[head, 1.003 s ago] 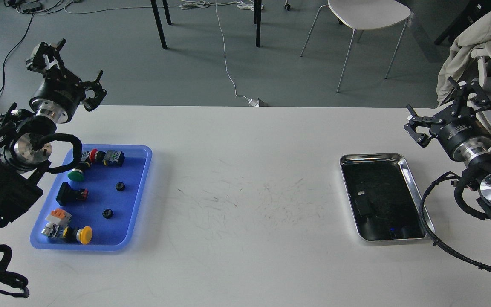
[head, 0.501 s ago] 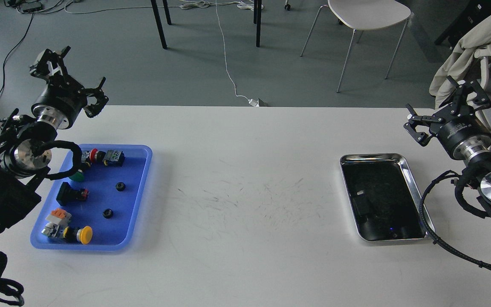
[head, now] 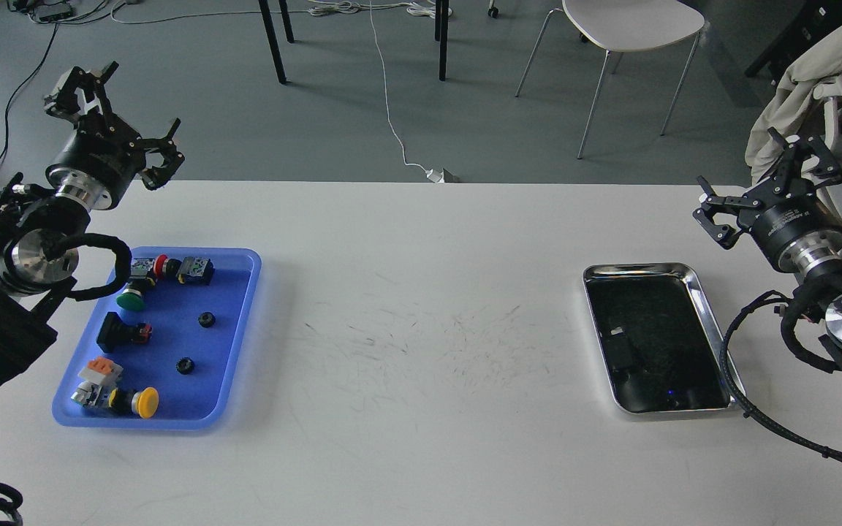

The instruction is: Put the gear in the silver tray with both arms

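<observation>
Two small black gears lie in the blue tray (head: 238, 329) at the left: one (head: 206, 319) near its middle, one (head: 185, 365) lower down. The silver tray (head: 706, 314) sits at the right of the white table with a dark, mirror-like bottom and nothing in it. My left gripper (head: 115, 115) is open and empty, held above the table's far left edge, behind the blue tray. My right gripper (head: 768, 186) is open and empty, raised beyond the silver tray's far right corner.
The blue tray also holds push buttons: a green one (head: 129, 299), a yellow one (head: 146, 402), a red one (head: 161, 264), and a black switch block (head: 118, 332). Chairs (head: 629, 29) and floor cables lie behind the table.
My left arm has swayed slightly: the gripper moved a little down and right, then back up. My right gripper has not moved. Both stay open and empty. The trays and gears have not moved.
</observation>
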You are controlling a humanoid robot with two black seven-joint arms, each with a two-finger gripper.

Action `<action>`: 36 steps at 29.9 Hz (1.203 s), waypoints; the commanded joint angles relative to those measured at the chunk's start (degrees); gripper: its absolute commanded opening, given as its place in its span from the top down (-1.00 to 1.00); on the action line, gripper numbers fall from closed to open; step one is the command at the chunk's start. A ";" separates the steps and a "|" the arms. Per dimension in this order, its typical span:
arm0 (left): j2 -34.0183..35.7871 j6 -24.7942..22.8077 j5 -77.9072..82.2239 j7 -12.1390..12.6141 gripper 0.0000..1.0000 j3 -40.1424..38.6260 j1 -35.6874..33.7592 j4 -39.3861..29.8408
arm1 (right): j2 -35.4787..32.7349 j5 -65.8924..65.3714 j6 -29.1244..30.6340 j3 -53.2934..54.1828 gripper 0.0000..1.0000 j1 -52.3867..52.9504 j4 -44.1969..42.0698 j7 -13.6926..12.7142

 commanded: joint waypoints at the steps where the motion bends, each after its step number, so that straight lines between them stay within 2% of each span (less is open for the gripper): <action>1: 0.13 -0.01 0.09 -0.01 -0.98 0.09 0.00 -0.18 | 0.00 0.01 0.01 -0.17 -0.99 0.08 -0.07 0.00; 22: 3.82 1.31 1.59 -0.09 -0.98 3.52 1.76 -8.09 | 0.00 -0.08 -0.08 -0.26 -0.99 -0.01 0.10 0.00; 30: 9.35 1.66 1.68 -0.09 -0.98 5.98 2.46 -14.68 | 0.09 -0.08 -0.08 -0.34 -0.99 -0.09 0.10 0.00; 36: 15.59 1.75 1.76 -0.09 -0.98 8.44 3.34 -22.06 | 0.09 -0.17 -0.08 -0.34 -0.99 -0.09 0.19 0.00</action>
